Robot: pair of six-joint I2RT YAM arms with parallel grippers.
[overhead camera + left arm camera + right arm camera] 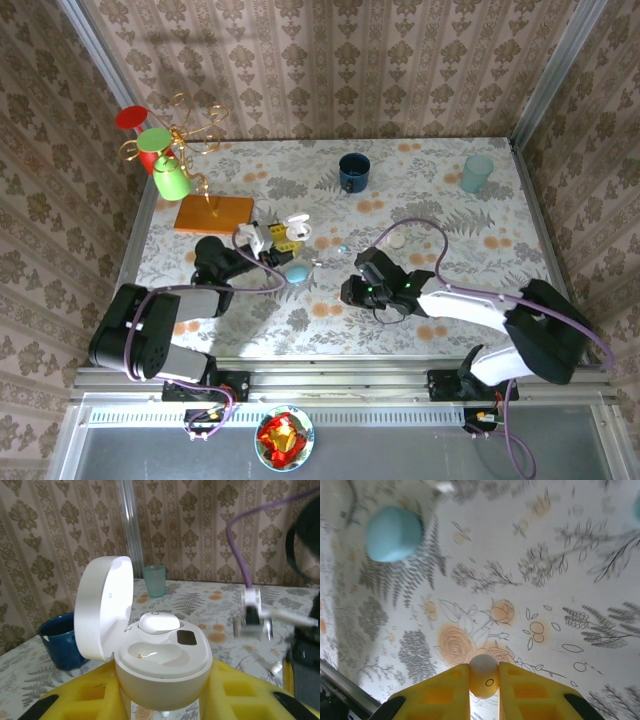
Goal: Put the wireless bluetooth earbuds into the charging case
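Left jaws are clamped on the charging case (162,667): upright, lid (102,615) flipped open leftward, seated earbud (159,622) in the back well. Right jaws pinch a second earbud (484,676), can't tell its long axis. Open desk (545,605) around it, pale blue case (394,533) well apart.

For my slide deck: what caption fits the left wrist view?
Left gripper holds the open white charging case, one earbud seated, the other well empty.
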